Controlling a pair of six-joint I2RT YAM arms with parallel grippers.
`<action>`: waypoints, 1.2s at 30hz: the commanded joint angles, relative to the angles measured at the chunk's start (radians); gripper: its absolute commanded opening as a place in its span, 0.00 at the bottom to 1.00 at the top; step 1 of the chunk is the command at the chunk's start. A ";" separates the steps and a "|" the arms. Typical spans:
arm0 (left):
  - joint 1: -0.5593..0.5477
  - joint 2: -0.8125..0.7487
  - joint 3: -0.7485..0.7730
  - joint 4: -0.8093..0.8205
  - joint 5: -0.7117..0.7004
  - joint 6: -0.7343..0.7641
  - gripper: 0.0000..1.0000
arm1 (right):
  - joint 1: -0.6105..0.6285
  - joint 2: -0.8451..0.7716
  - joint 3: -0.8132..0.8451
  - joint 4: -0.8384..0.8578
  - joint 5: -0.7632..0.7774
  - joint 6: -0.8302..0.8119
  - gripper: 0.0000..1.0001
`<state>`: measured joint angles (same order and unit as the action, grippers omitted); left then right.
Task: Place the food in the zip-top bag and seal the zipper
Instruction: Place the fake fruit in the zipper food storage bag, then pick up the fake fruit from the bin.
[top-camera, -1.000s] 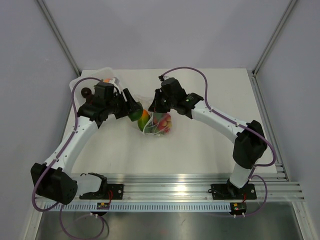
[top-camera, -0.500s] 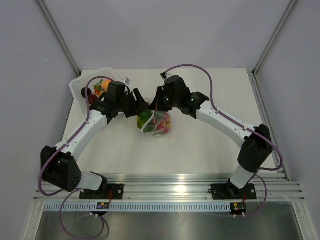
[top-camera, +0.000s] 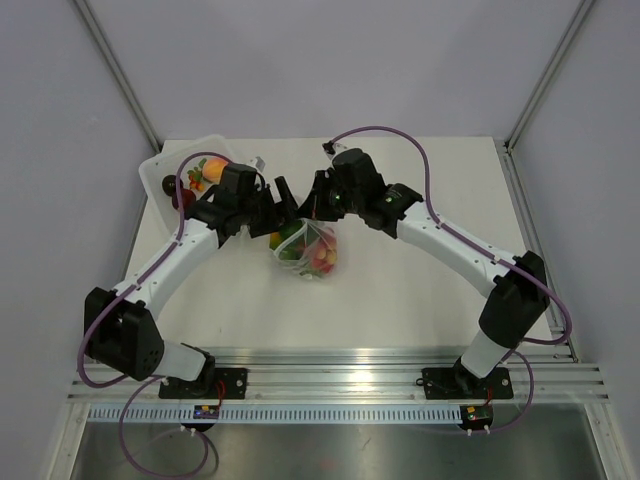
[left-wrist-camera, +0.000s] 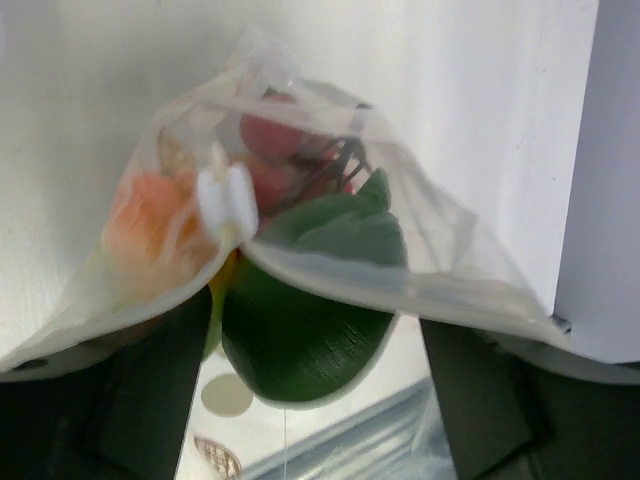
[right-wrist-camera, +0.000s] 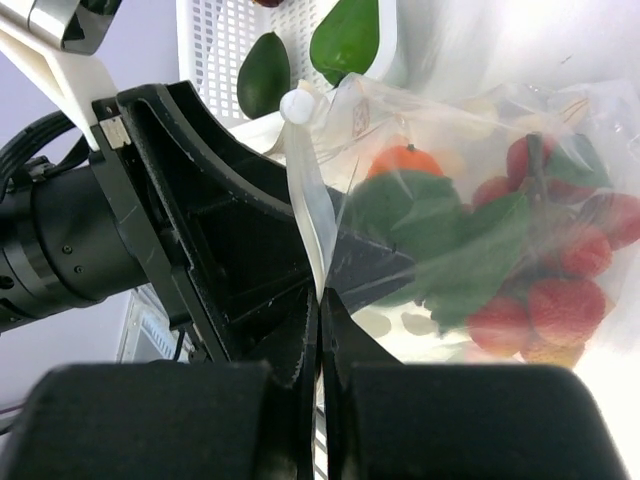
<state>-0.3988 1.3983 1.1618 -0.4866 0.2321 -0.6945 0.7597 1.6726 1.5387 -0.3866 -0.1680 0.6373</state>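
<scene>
The zip-top bag (top-camera: 318, 255) sits near the middle of the white table (top-camera: 420, 290), between my two grippers. I cannot tell whether its bottom touches the surface. The food (right-wrist-camera: 540, 300) is bunched low inside it: red berry-like pieces, leafy green and one orange piece. My right gripper (right-wrist-camera: 320, 335) has its jaws pressed together on the zipper (right-wrist-camera: 307, 205), a clear strip that runs up from the pinch to a small white bead (right-wrist-camera: 297, 105). My left gripper (top-camera: 281, 208) meets the bag's mouth from the other side with its jaws spread wide. A glossy green piece (left-wrist-camera: 300, 340) lies between its fingers (left-wrist-camera: 140, 390), partly under the crinkly film. A gap shows on one side of it, so I read it as not clamped. Both arms reach forward and bend inward, with the wrists nearly meeting over the bag. Beyond the left arm is the white slotted tray (top-camera: 155, 172), which holds more food, including two dark green pieces (right-wrist-camera: 264, 75).
</scene>
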 joint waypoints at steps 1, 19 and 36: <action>-0.018 0.007 0.081 -0.018 -0.054 0.039 0.95 | 0.010 -0.060 0.011 0.055 -0.015 0.015 0.02; 0.151 -0.116 0.254 -0.408 -0.211 0.443 0.95 | 0.010 -0.068 -0.054 0.094 -0.008 0.036 0.02; 0.491 0.286 0.341 -0.193 -0.474 0.243 0.84 | 0.010 -0.086 -0.055 0.085 -0.024 -0.019 0.03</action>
<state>0.0795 1.6424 1.4143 -0.7624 -0.1692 -0.4572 0.7597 1.6241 1.4483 -0.3271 -0.1787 0.6495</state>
